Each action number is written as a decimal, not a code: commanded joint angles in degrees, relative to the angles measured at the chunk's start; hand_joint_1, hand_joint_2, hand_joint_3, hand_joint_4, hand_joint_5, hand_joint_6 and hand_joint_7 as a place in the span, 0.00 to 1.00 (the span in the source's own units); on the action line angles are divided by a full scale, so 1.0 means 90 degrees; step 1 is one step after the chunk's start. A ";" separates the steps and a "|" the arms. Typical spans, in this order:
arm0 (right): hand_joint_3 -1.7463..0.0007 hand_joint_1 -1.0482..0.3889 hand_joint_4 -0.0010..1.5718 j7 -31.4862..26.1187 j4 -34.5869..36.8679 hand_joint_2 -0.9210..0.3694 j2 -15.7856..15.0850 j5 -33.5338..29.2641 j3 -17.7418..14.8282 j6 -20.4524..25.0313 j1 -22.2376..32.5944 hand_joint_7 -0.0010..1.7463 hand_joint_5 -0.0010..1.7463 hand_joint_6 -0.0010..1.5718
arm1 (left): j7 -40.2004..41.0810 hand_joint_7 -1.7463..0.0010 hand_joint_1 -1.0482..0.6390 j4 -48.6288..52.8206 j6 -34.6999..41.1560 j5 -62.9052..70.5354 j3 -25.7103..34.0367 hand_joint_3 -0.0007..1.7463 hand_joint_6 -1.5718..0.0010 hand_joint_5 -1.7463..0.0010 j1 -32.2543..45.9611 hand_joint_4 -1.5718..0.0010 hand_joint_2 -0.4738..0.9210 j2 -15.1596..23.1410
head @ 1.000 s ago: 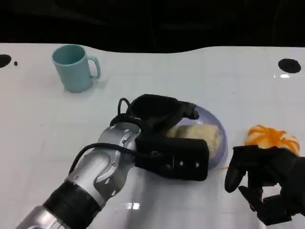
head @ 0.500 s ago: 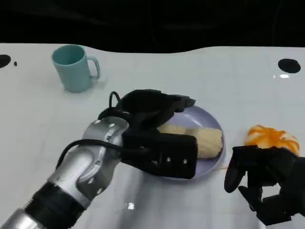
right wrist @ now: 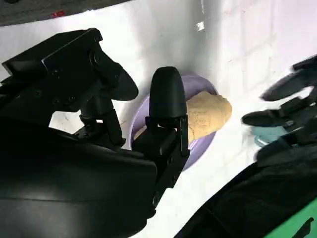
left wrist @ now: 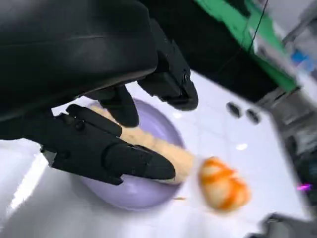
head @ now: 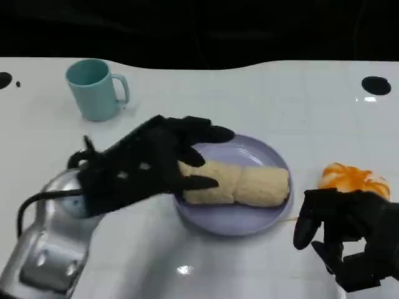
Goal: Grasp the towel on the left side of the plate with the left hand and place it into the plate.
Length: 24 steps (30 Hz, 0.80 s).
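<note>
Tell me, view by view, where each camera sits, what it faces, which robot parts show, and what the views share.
Head view: high on the robot, looking down at the white table; the left hand spreads open over the rolled cream towel in the round lilac plate, the right hand low right.
Left wrist view: behind the left hand, facing plate and towel.
Right wrist view: behind the right hand, facing the same plate.
All three share towel and plate.
</note>
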 commanded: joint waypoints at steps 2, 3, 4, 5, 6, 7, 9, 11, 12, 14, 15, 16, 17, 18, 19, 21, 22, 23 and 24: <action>0.35 0.75 0.48 0.0000 -0.0046 0.30 -0.0004 0.0046 -0.0013 0.0093 -0.0043 0.87 1.00 0.44 | -0.0081 0.80 0.49 -0.0799 0.0836 -0.1464 0.0989 0.19 0.40 0.37 0.0783 0.56 0.97 -0.0090; 0.35 0.75 0.48 0.0001 -0.0044 0.30 -0.0005 0.0048 -0.0014 0.0097 -0.0049 0.87 1.00 0.44 | -0.0069 0.76 0.50 -0.1019 0.1120 -0.1718 0.1123 0.24 0.41 0.34 0.0907 0.56 0.94 -0.0085; 0.35 0.74 0.48 0.0001 -0.0039 0.30 -0.0008 0.0044 -0.0012 0.0095 -0.0054 0.87 1.00 0.44 | -0.0046 0.67 0.49 -0.1240 0.1480 -0.1981 0.1249 0.35 0.43 0.31 0.1001 0.56 0.87 -0.0090; 0.35 0.74 0.48 -0.0002 -0.0041 0.30 -0.0010 0.0035 -0.0008 0.0120 -0.0064 0.87 1.00 0.44 | -0.0008 0.63 0.49 -0.1505 0.2022 -0.2358 0.1439 0.41 0.45 0.29 0.1089 0.56 0.84 -0.0137; 0.35 0.74 0.48 -0.0010 -0.0047 0.30 -0.0009 0.0024 -0.0001 0.0159 -0.0075 0.87 1.00 0.44 | 0.0065 0.60 0.49 -0.1764 0.2603 -0.2762 0.1652 0.45 0.46 0.27 0.1166 0.55 0.81 -0.0215; 0.35 0.74 0.48 -0.0014 -0.0052 0.30 -0.0011 0.0013 0.0004 0.0195 -0.0087 0.87 1.00 0.44 | 0.0166 0.57 0.50 -0.1986 0.3109 -0.3114 0.1842 0.52 0.46 0.25 0.1219 0.54 0.77 -0.0296; 0.35 0.74 0.48 -0.0015 -0.0075 0.30 -0.0028 -0.0013 0.0020 0.0268 -0.0110 0.87 1.00 0.44 | 0.0341 0.50 0.51 -0.2395 0.3791 -0.3631 0.2126 0.64 0.46 0.21 0.1379 0.52 0.71 -0.0383; 0.35 0.74 0.48 -0.0016 -0.0128 0.30 -0.0048 -0.0039 0.0039 0.0375 -0.0133 0.87 1.00 0.44 | 0.0419 0.38 0.53 -0.2783 0.4072 -0.3994 0.2309 0.73 0.47 0.14 0.1727 0.50 0.68 -0.0364; 0.35 0.74 0.47 -0.0018 -0.0152 0.30 -0.0054 -0.0050 0.0047 0.0422 -0.0144 0.87 1.00 0.44 | 0.0454 0.35 0.53 -0.2906 0.4141 -0.4125 0.2365 0.75 0.46 0.12 0.1852 0.50 0.68 -0.0342; 0.36 0.75 0.47 -0.0013 -0.0168 0.30 -0.0073 -0.0066 0.0047 0.0431 -0.0157 0.86 1.00 0.44 | 0.0708 0.32 0.54 -0.3235 0.4520 -0.4445 0.2608 0.76 0.46 0.11 0.2120 0.49 0.68 -0.0435; 0.36 0.75 0.47 -0.0008 -0.0158 0.30 -0.0081 -0.0067 0.0038 0.0407 -0.0158 0.86 1.00 0.44 | 0.0843 0.29 0.54 -0.3369 0.4718 -0.4592 0.2711 0.75 0.46 0.10 0.2204 0.47 0.68 -0.0472; 0.36 0.75 0.48 -0.0005 -0.0142 0.29 -0.0086 -0.0066 0.0026 0.0374 -0.0154 0.86 1.00 0.44 | 0.0932 0.27 0.54 -0.3502 0.4864 -0.4738 0.2804 0.75 0.46 0.09 0.2313 0.46 0.69 -0.0473; 0.36 0.75 0.48 0.0003 -0.0121 0.29 -0.0095 -0.0059 0.0010 0.0322 -0.0147 0.86 1.00 0.44 | 0.0977 0.20 0.54 -0.3601 0.4925 -0.4854 0.2862 0.77 0.48 0.06 0.2424 0.46 0.69 -0.0445; 0.36 0.75 0.48 0.0008 -0.0107 0.30 -0.0106 -0.0057 -0.0006 0.0286 -0.0141 0.86 1.00 0.44 | 0.1007 0.15 0.55 -0.3678 0.4937 -0.4948 0.2896 0.78 0.50 0.04 0.2537 0.46 0.69 -0.0419; 0.36 0.75 0.48 0.0011 -0.0108 0.30 -0.0112 -0.0053 -0.0024 0.0286 -0.0135 0.86 1.00 0.44 | 0.1039 0.12 0.55 -0.3718 0.4941 -0.5025 0.2922 0.79 0.51 0.02 0.2645 0.46 0.69 -0.0404; 0.36 0.74 0.48 0.0027 -0.0087 0.30 -0.0130 -0.0035 -0.0063 0.0262 -0.0127 0.85 1.00 0.44 | 0.1127 0.05 0.55 -0.3676 0.4939 -0.5087 0.2900 0.84 0.52 0.00 0.2743 0.44 0.67 -0.0370; 0.36 0.74 0.48 0.0037 -0.0067 0.30 -0.0138 -0.0024 -0.0080 0.0226 -0.0119 0.85 1.00 0.44 | 0.1181 0.03 0.55 -0.3605 0.4925 -0.5081 0.2865 0.85 0.52 0.00 0.2741 0.43 0.66 -0.0351; 0.36 0.74 0.48 0.0046 -0.0043 0.30 -0.0146 -0.0014 -0.0100 0.0187 -0.0109 0.85 1.00 0.45 | 0.1238 0.01 0.56 -0.3524 0.4910 -0.5058 0.2820 0.87 0.52 0.00 0.2718 0.43 0.66 -0.0332; 0.36 0.74 0.48 0.0055 -0.0032 0.30 -0.0154 -0.0003 -0.0117 0.0179 -0.0102 0.85 1.00 0.45 | 0.1301 0.01 0.56 -0.3435 0.4884 -0.5006 0.2762 0.87 0.53 0.00 0.2685 0.44 0.66 -0.0294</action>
